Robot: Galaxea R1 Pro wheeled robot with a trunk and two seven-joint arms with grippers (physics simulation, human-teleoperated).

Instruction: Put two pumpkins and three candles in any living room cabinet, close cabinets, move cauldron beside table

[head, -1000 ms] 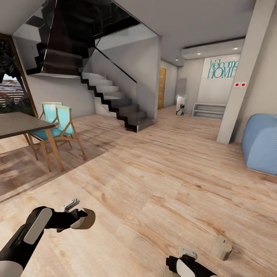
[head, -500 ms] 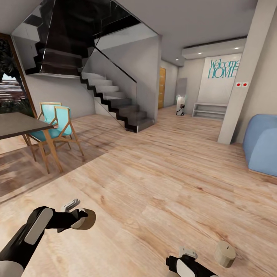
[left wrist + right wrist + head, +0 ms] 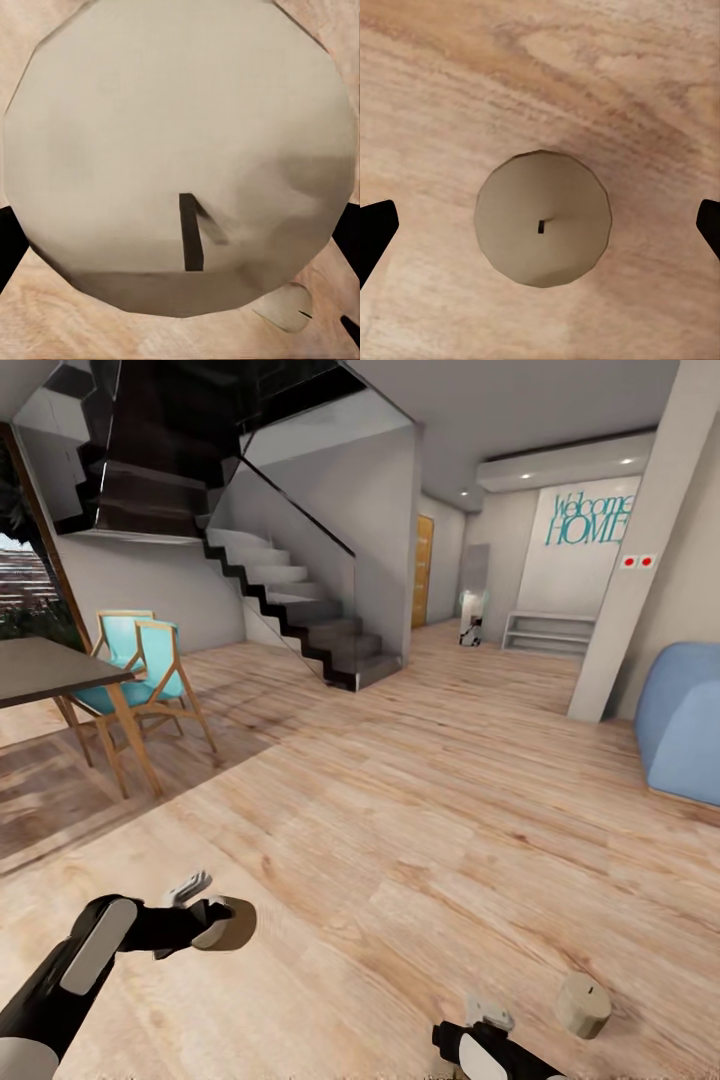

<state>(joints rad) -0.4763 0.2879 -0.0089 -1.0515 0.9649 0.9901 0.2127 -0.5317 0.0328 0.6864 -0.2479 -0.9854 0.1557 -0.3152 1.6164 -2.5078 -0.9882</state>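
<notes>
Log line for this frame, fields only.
left end effector: open around candle | right end effector: open above floor candle | cabinet: unseen

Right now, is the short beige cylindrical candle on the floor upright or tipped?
Upright: the beige candle stands on its flat base, wick pointing up.

My head camera looks forward and down over a wide wooden floor (image 3: pixel 420 830) toward a staircase (image 3: pixel 290 600), both arms low in frame. My left wrist camera faces straight down, pressed very close to a candle (image 3: pixel 172 150) between my fingers. My right wrist camera looks straight down from higher up at another candle (image 3: pixel 543 217) standing on the floor below my gripper; the head view shows a different candle beside that gripper.
</notes>
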